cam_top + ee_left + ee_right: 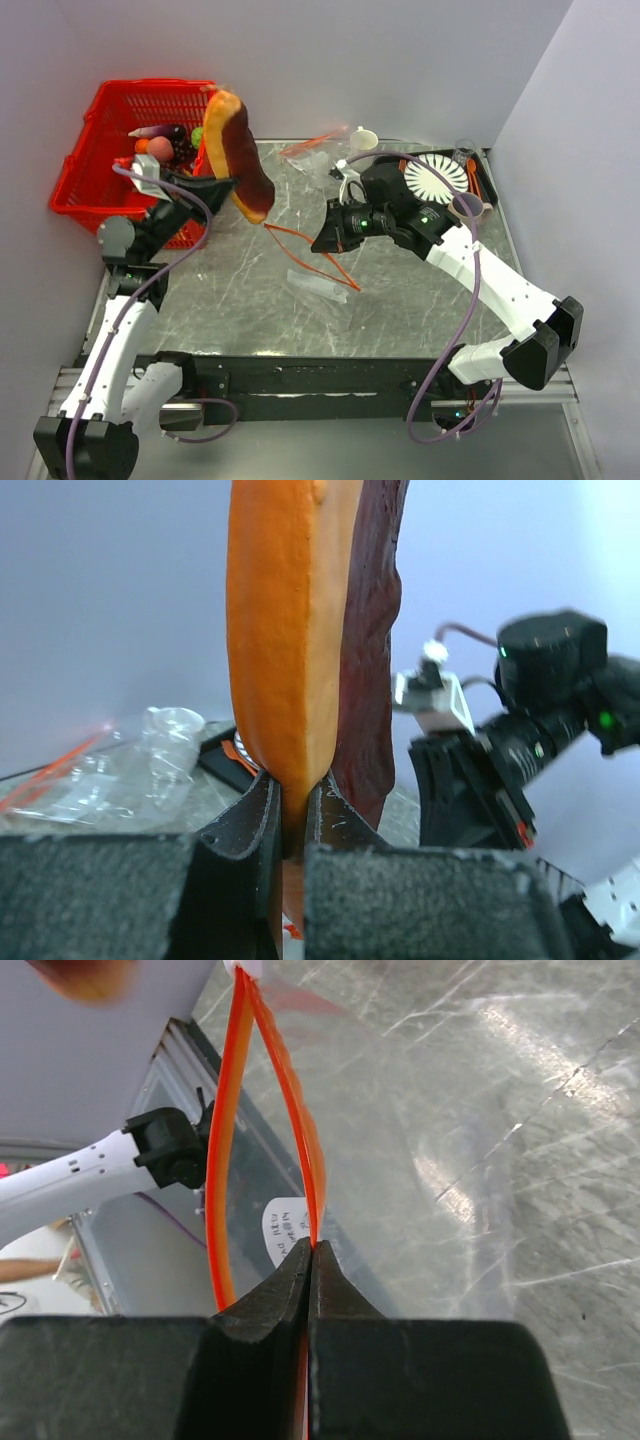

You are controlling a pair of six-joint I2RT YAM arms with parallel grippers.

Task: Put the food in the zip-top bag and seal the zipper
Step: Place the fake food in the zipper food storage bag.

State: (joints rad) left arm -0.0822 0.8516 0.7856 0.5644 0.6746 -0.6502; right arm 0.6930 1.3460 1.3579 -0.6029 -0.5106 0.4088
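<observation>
Food first: the orange-brown curved piece (240, 155) looks rigid, light and matte. The left end effector (293, 795) pinches its lower tip, raised over the glossy table (230, 300). The right end effector (313, 1255) is clamped on the zipper (214, 1160) of the flimsy zip-top bag (322, 283). Grey walls stand close.

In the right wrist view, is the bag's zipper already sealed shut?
No, the two strips of the zipper bow apart above the right gripper, leaving the zip-top bag open.

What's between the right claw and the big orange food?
The top view shows the zipper, held open, spanning from the right gripper toward the food.
</observation>
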